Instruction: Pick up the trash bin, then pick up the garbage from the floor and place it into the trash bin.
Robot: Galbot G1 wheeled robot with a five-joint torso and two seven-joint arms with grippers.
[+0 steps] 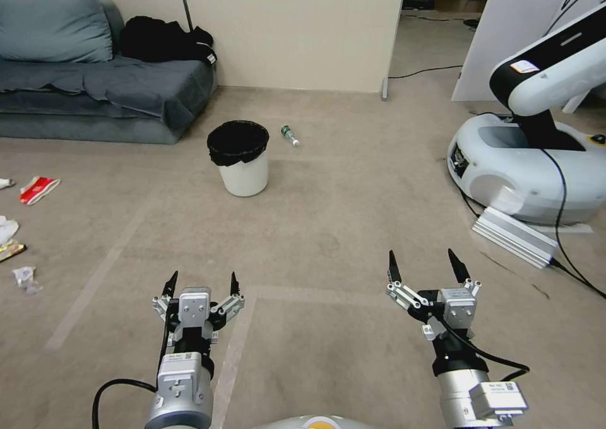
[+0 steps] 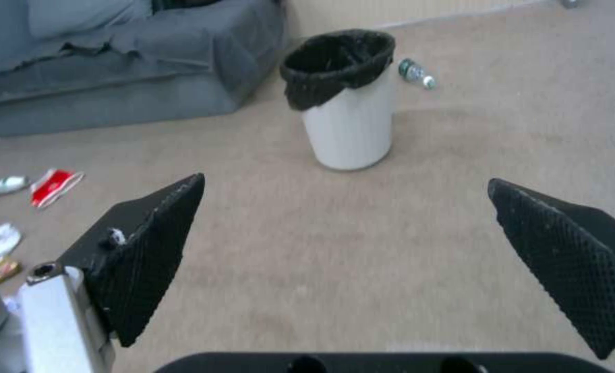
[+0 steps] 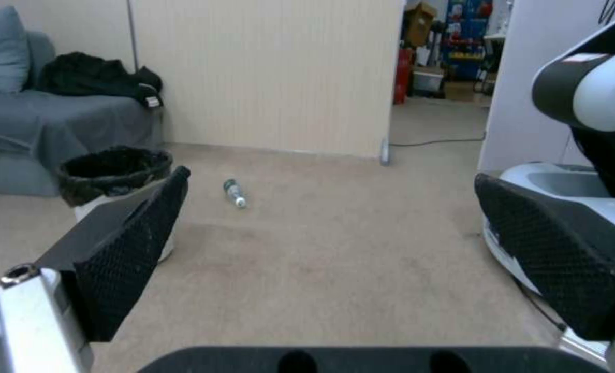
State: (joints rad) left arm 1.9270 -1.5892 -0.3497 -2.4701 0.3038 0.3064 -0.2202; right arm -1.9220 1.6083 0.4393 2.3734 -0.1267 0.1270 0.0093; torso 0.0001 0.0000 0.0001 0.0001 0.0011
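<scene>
Bin (image 1: 240, 158) upright on carpet, well ahead of both grippers, nothing held.

Left gripper (image 1: 202, 282) high over the floor, fingers spread wide, empty, touching nothing; same for right gripper (image 1: 425, 262), also spread and empty. Standing ahead of the left gripper and far from it: one bin, black liner folded over rim. Lying just beside it on the far right side: one bottle (image 1: 290, 135). Scattered well apart at the far left of the floor: one red packet (image 1: 38, 189), one white tissue (image 1: 6, 229), one gold wrapper (image 1: 11, 250), one small clear scrap (image 1: 25, 277). Behind the bin: a sofa (image 1: 95, 94). To the right: another robot's base (image 1: 524, 170).
</scene>
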